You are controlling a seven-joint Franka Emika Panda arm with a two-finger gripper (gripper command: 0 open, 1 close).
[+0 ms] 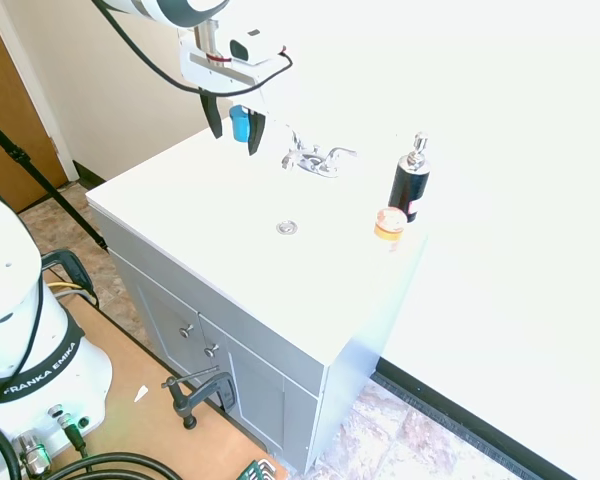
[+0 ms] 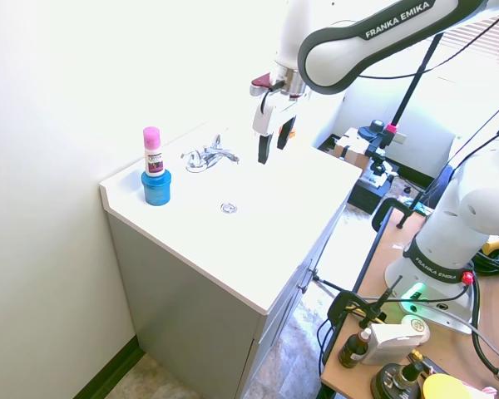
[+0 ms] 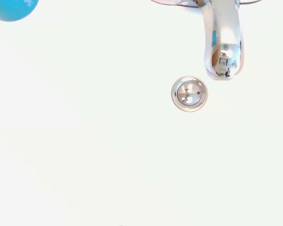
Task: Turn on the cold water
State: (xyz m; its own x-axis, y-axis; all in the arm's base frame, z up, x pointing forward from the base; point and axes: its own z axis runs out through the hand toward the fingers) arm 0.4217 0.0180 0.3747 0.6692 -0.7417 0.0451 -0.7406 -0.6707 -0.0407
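Note:
The chrome faucet point(image 1: 315, 159) stands at the back of the white sink top, with a short curved spout and two slim lever handles; no water runs from it. In the second exterior view the faucet point(image 2: 209, 155) is left of my gripper point(image 2: 274, 143). My gripper point(image 1: 233, 123) hangs open above the basin, a little off to the faucet's side, touching nothing and holding nothing. The wrist view looks straight down on the spout point(image 3: 221, 42) and the drain point(image 3: 189, 93).
A black pump bottle point(image 1: 410, 180) and a small orange round object point(image 1: 389, 223) stand at one end of the counter. A blue pot with a pink-capped bottle on it point(image 2: 155, 170) stands at the other end. The drain point(image 1: 287, 228) lies mid-basin.

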